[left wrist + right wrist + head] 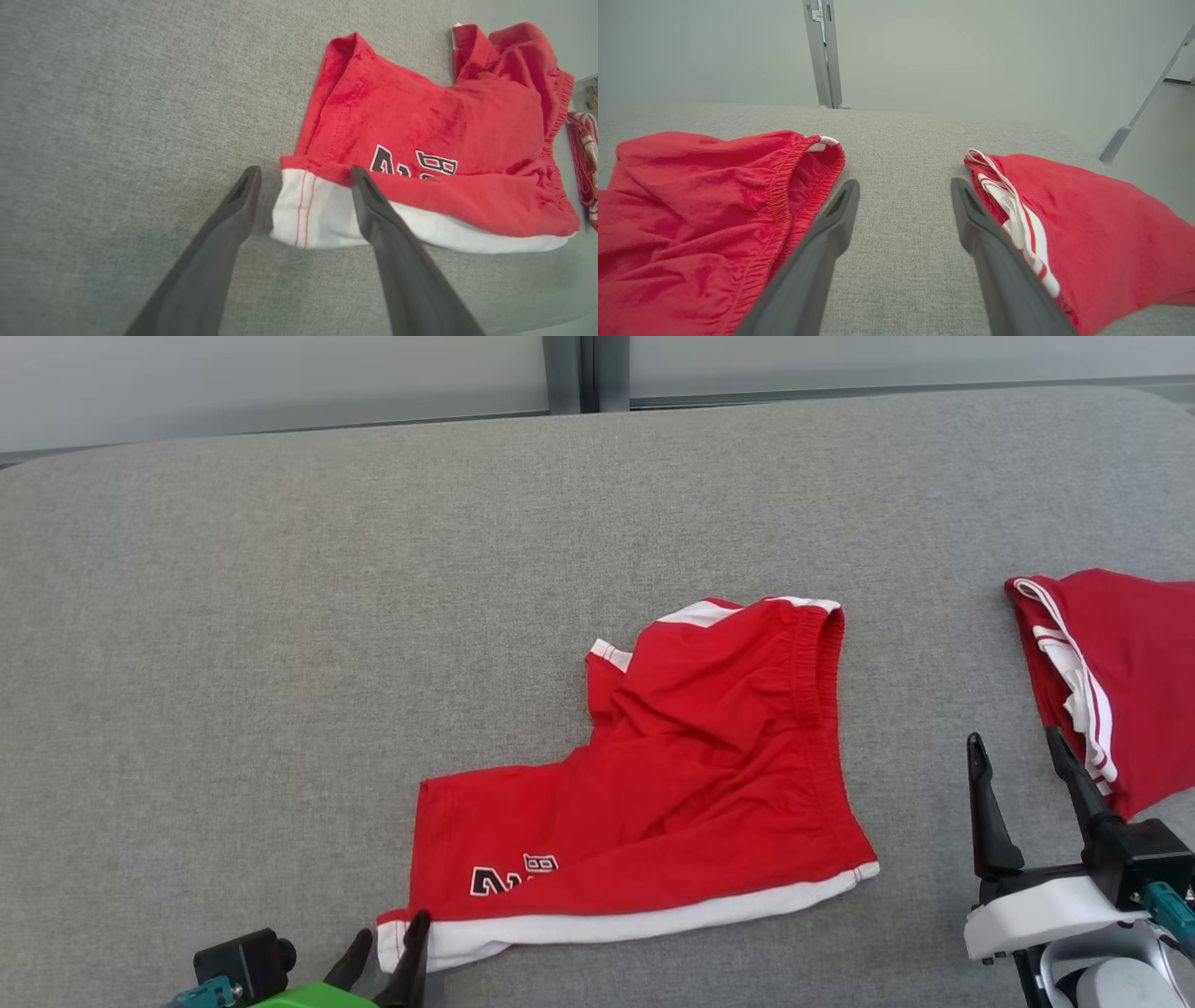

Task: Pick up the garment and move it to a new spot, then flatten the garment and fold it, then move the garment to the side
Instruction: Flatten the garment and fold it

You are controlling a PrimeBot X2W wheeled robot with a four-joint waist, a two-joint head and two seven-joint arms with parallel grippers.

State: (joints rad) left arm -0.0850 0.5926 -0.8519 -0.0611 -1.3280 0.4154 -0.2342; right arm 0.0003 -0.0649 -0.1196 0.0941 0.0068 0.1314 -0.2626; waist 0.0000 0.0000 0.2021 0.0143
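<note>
**Red shorts of thin soft cloth (pixel 691 775) lie half flat, both grippers open**

Near the middle of the grey woven table cover (pixel 280 616) the shorts lie with one leg spread toward the robot. The other leg is bunched up behind it. I judge that this cloth is light and limp (it has no stiffness at all), so it will sag and wrinkle from any single hold. It should not be fragile, and it will hardly slip on this rough cover. The good places to take it are the doubled edges: the white hem band (pixel 322 210) at a leg corner, or the gathered elastic waistband (pixel 822 709). With one gripper on each, the cloth can be stretched flat between them.

The left gripper (pixel 393 930) sits low at the near left corner of the shorts, its fingers pointing along the cover. Its jaws stand wide apart, and the corner of the white hem band lies between them without being pinched. The right gripper (pixel 1015 739) is at the right, jaws wide and empty. It is over bare cover between the elastic waistband and a second red garment with white stripes (pixel 1120 672), which lies apart at the right edge.
</note>
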